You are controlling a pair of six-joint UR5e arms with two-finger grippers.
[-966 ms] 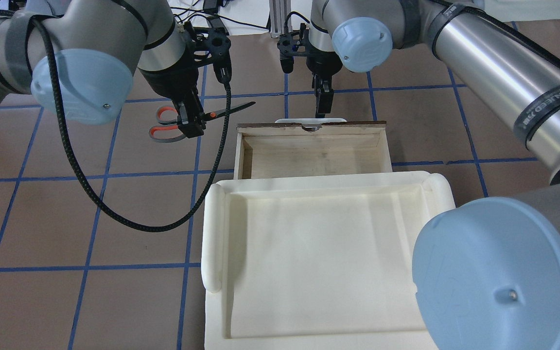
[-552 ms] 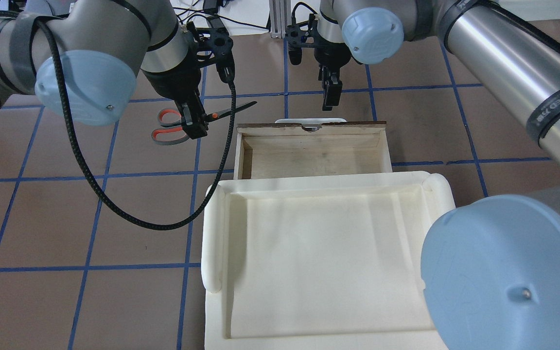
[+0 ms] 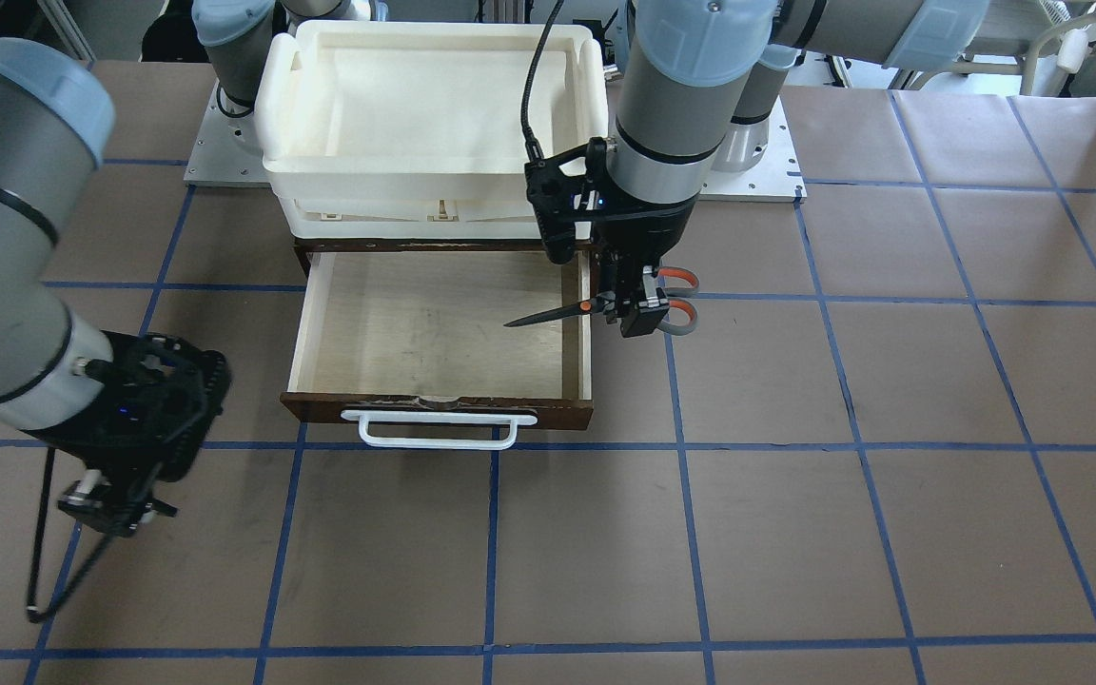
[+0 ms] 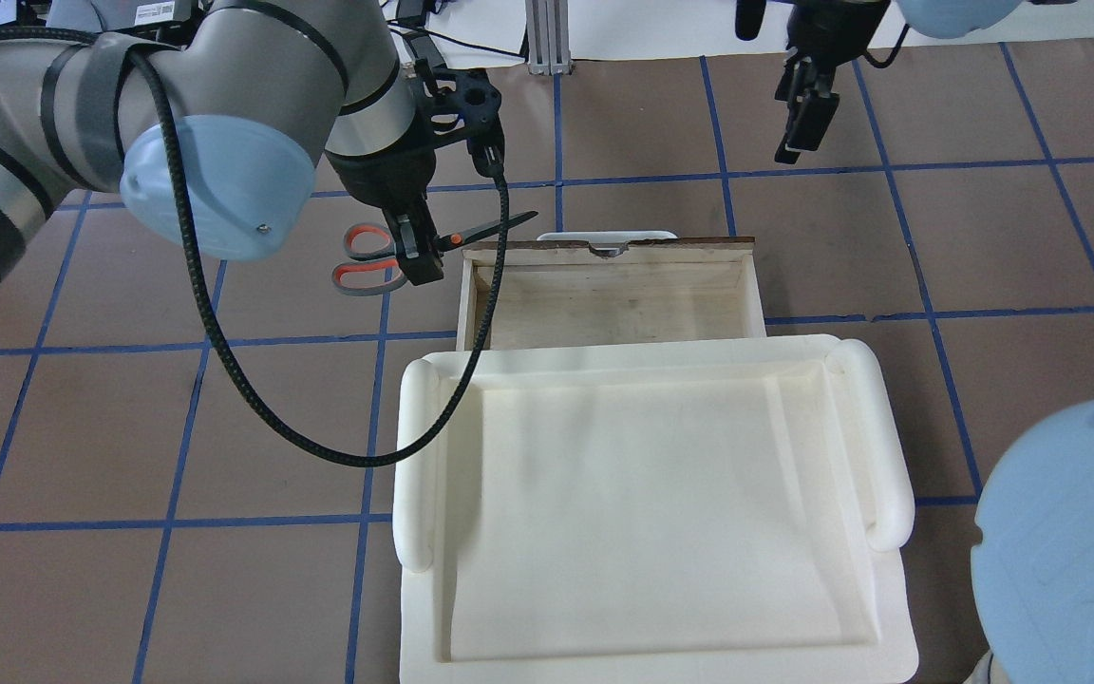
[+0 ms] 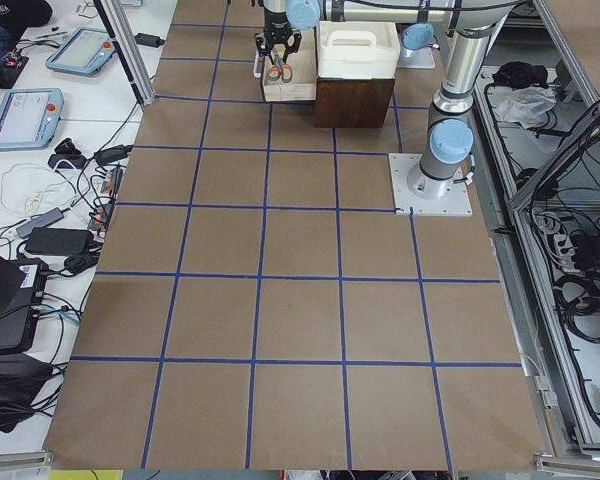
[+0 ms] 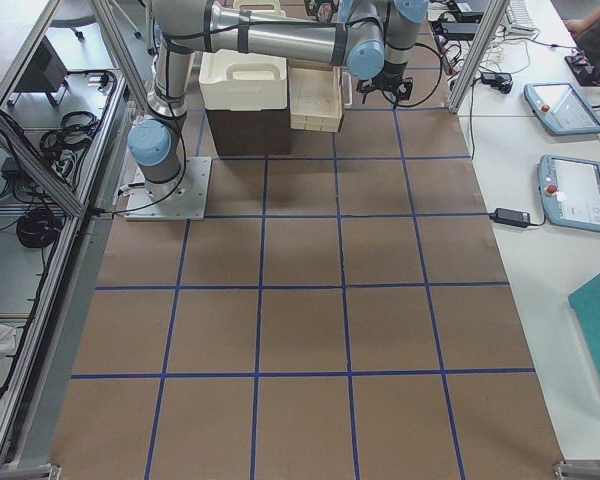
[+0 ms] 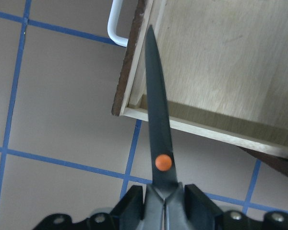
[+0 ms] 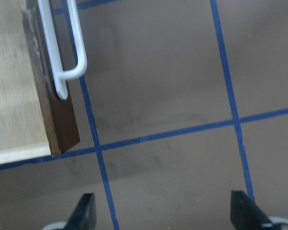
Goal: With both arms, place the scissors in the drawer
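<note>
My left gripper [image 4: 419, 255] is shut on the scissors [image 4: 471, 231] near the orange pivot and holds them level above the table. The orange-lined handles [image 3: 676, 304] stick out away from the drawer. The blades [image 3: 548, 314] reach over the side wall of the open drawer [image 3: 434, 411]. In the left wrist view the scissors [image 7: 158, 124] point over the drawer's corner [image 7: 134, 103]. My right gripper [image 4: 799, 128] is open and empty, off to the side beyond the drawer's front; it also shows in the front-facing view [image 3: 106, 504]. Its wrist view shows the white handle [image 8: 62, 57].
A white plastic tray [image 4: 414, 456] sits on top of the cabinet above the drawer and hides the drawer's back part from overhead. A black cable [image 4: 253, 399] hangs in a loop from my left wrist over the brown taped table.
My left gripper has moved right with the scissors, so the blades now reach the drawer. My right gripper has moved from the drawer's handle away to the right.
</note>
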